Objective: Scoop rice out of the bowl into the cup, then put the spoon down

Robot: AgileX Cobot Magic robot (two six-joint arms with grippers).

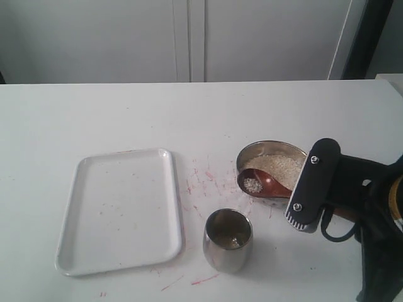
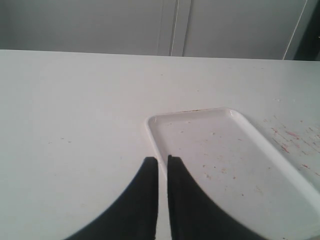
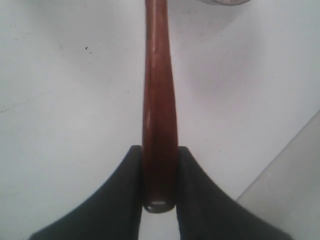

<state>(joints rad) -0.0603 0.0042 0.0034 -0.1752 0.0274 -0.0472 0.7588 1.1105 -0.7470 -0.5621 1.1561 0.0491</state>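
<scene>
The steel bowl (image 1: 252, 153) holds a pale heap of rice (image 1: 277, 167) on the right of the table. A reddish-brown spoon (image 1: 263, 183) hangs over the bowl's near rim with a small clump of rice in its round end. My right gripper (image 3: 160, 152) is shut on the spoon's handle (image 3: 159, 100); in the exterior view its dark body (image 1: 313, 185) hides the handle. The steel cup (image 1: 227, 240) stands upright just in front of the bowl, apart from the spoon. My left gripper (image 2: 163, 161) is slightly open and empty, low over the table by a tray corner.
A white rectangular tray (image 1: 82, 251) lies left of the cup, also seen in the left wrist view as the tray (image 2: 295, 172). Red scribble marks (image 1: 204, 179) stain the table between tray and bowl. The table's right edge (image 3: 280, 160) runs close to my right gripper.
</scene>
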